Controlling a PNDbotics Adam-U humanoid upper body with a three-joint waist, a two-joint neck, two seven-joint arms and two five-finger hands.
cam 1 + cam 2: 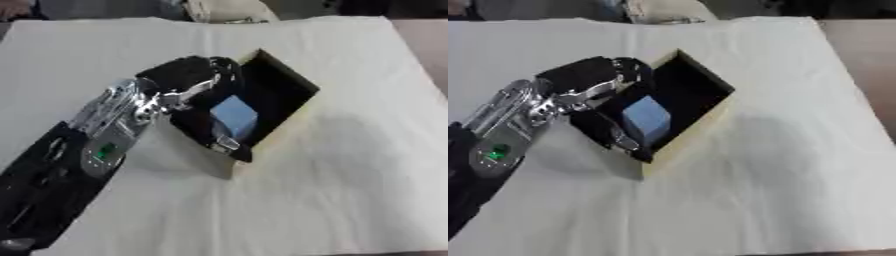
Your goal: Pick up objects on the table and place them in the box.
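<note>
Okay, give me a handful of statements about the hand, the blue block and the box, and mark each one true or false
1. The left hand is at the box. True.
2. The blue block lies out on the white cloth, far from the box. False: it is at the box's dark opening, between the curled fingers of the left hand.
3. The box's inside is dark. True.
4. The right hand is holding the box steady. False: no right hand shows in either view.
5. The table is covered with a red cloth. False: the cloth is white or cream.
</note>
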